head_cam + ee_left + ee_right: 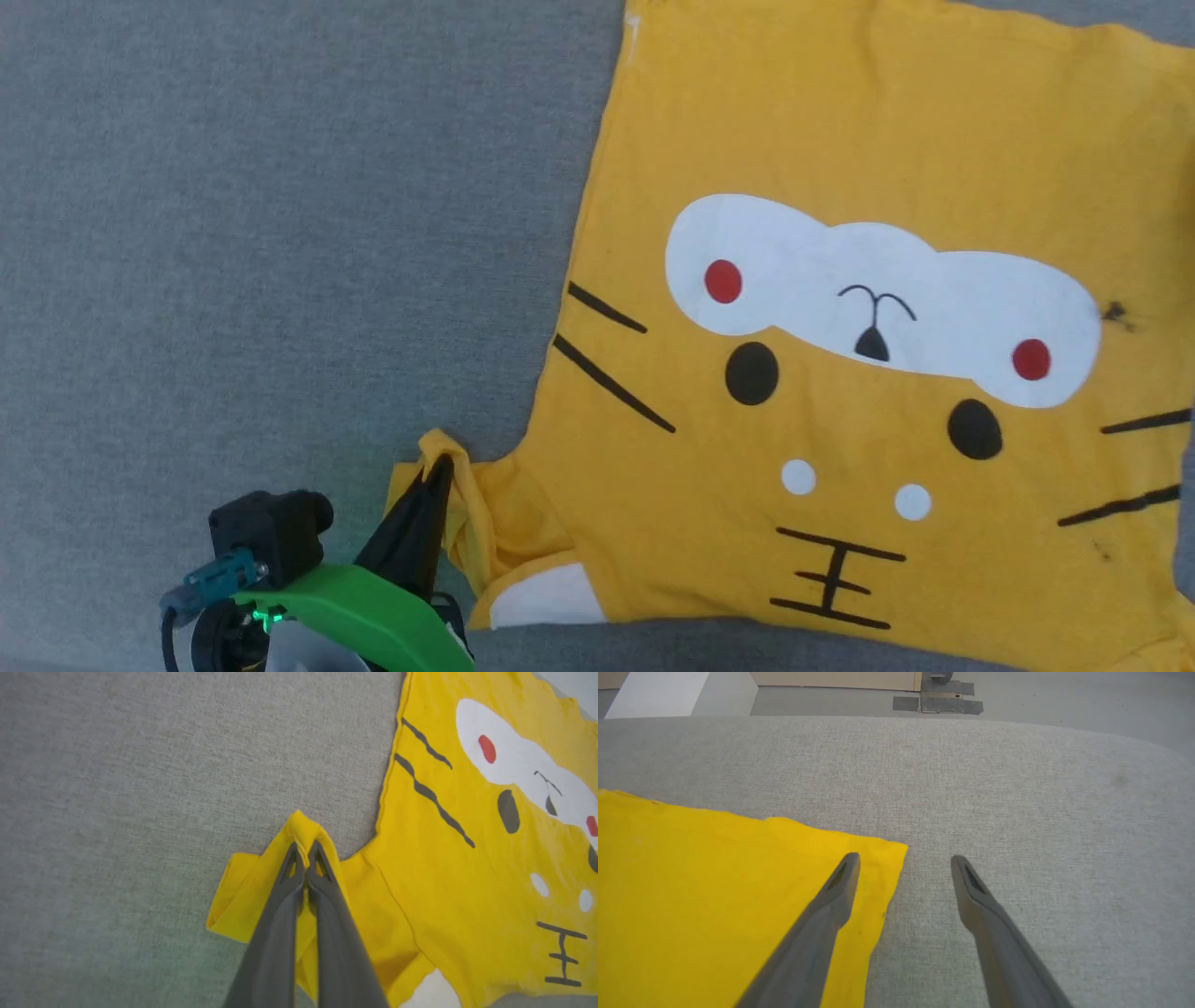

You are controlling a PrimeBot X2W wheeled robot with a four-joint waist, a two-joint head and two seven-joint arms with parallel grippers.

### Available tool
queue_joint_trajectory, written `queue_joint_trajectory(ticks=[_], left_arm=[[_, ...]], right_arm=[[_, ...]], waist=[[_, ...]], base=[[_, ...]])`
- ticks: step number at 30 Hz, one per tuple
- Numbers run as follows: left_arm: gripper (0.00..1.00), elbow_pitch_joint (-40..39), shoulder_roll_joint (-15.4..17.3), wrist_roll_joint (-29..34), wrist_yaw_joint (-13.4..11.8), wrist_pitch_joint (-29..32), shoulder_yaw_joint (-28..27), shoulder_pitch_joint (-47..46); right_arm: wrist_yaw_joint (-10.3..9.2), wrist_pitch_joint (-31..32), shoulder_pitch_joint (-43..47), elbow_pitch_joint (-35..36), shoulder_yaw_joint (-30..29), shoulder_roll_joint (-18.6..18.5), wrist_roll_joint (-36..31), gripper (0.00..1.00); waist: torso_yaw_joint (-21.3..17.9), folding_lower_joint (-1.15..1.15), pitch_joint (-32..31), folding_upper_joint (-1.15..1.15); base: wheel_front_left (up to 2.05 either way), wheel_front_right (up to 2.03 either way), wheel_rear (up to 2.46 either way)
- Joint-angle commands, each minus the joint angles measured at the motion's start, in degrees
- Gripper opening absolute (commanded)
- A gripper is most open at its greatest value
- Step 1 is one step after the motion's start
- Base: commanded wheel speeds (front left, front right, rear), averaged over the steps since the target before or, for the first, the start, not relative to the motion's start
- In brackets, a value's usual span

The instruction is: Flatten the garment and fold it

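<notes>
garment (840, 140): bright yellow; white face patch with two red dots and a black nose mark; two black ovals; two small white dots; thin black stripes at both sides; black barred mark; plain white patch at one edge.
counter (233, 233): grey, fine woven fleck.
left end effector (306, 851): dark grey fingers.
arm cover (364, 607): bright green.
right end effector (904, 858): dark grey fingers.
floor (1064, 695): pale grey.

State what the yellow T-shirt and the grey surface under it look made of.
T-shirt: thin soft cloth, probably cotton, matte; it bunches at the sleeve. Grey surface: woven fabric, likely upholstery, matte, with fine flecked weave.
</notes>
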State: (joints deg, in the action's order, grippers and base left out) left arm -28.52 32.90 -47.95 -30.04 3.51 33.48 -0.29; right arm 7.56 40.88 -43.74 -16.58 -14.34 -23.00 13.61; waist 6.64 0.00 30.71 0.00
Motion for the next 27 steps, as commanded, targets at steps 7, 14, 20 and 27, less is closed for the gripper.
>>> queue_joint_trajectory(ticks=[7, 14, 20, 27], left_arm=[[0.0, 0.87, -0.83, 0.39, 0.02, -0.51, -0.3, -1.43], [0.0, 1.6, -0.59, 0.41, -0.65, -1.27, -1.35, -1.01], [0.0, 3.4, -0.74, -0.2, -0.81, -1.48, -1.92, -0.69], [0.0, 5.25, -0.2, -0.87, -1.14, -0.92, -2.16, 0.24]], right_arm=[[-0.08, 3.44, -0.09, -3.75, -2.15, 0.94, -2.19, 0.0], [-0.08, -0.71, 0.14, -2.46, -2.72, 1.69, -0.01, 0.0], [-0.08, -4.69, 9.67, 2.15, -5.94, 0.94, 4.76, 0.0], [-0.08, -5.3, 30.91, 12.71, -16.14, 6.14, 8.71, 0.0]], waist=[[2.99, 0.0, 2.35, 0.0], [-0.31, 0.0, -2.18, 0.0], [-3.48, 0.0, -8.91, 0.0], [-6.3, 0.0, -14.68, 0.0]], base=[[0.0, 0.0, 0.0], [0.0, 0.0, 0.0], [0.0, 0.0, 0.0], [0.0, 0.0, 0.0]])
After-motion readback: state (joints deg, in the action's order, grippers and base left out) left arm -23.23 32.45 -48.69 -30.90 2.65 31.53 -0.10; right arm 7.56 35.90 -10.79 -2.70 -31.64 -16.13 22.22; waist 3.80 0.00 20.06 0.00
